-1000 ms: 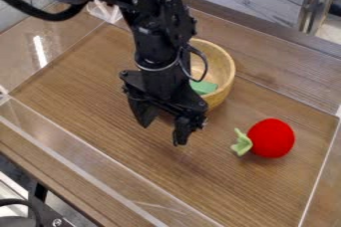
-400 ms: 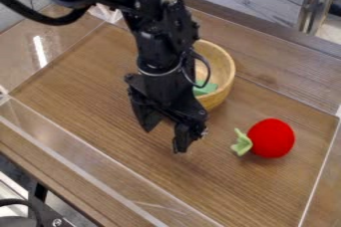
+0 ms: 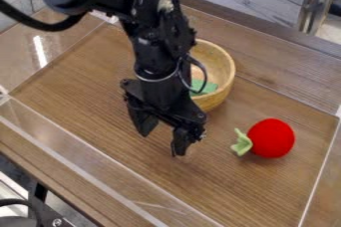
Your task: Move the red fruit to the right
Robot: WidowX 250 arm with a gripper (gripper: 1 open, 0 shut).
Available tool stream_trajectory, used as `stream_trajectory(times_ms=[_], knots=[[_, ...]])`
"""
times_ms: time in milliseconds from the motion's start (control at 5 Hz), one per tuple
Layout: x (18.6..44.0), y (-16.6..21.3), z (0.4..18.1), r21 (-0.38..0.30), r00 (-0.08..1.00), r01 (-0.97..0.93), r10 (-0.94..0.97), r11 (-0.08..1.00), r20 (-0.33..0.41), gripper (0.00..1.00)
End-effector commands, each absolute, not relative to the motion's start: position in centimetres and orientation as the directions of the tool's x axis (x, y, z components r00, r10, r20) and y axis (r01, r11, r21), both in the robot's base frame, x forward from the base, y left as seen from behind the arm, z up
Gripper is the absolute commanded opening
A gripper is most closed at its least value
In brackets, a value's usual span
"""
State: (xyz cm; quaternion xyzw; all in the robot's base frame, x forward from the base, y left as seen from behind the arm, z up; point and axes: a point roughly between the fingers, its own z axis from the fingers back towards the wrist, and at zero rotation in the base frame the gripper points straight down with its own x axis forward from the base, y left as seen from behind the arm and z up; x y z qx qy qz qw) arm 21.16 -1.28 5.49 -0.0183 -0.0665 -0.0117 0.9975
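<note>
From the one camera, looking down across the table, my gripper (image 3: 163,133) points straight down with its black fingers (image 3: 180,140) spread wide apart. Nothing sits between them and they touch nothing that I can make out; the tips hang just over the wood. I hold nothing.

The red fruit (image 3: 272,137) lies on the table to the picture's right of my gripper, apart from it, with its small green leafy stem (image 3: 241,142) turned toward my fingers. Behind my gripper, partly hidden by my wrist, stands the wooden bowl (image 3: 222,75), and inside it a bit of green block (image 3: 206,88) shows beside my arm.

Against the picture from a second ago, little differs: my gripper has edged slightly toward the picture's left and nearer the camera, hardly more than a shade, and its spread is the same. The fruit lies where it lay, and the bowl has not shifted.

The table (image 3: 80,102) is dark wood-grain board, ringed by a low clear plastic wall (image 3: 54,141) that catches the light along the near and left edges. Beyond the far edge I see pale planked flooring and a metal table leg (image 3: 313,12).
</note>
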Motion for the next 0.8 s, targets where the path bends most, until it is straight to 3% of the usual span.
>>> stream_trajectory(times_ms=[0,400,600], knots=[[21.5,-0.6,5.4,-0.032,0.987,-0.012,0.017,0.999,0.162,1.0],[22.2,-3.4,5.9,-0.006,0.99,0.002,-0.001,1.0,0.14,1.0],[23.9,-6.4,6.8,0.015,0.986,0.039,-0.041,0.999,0.16,0.0]])
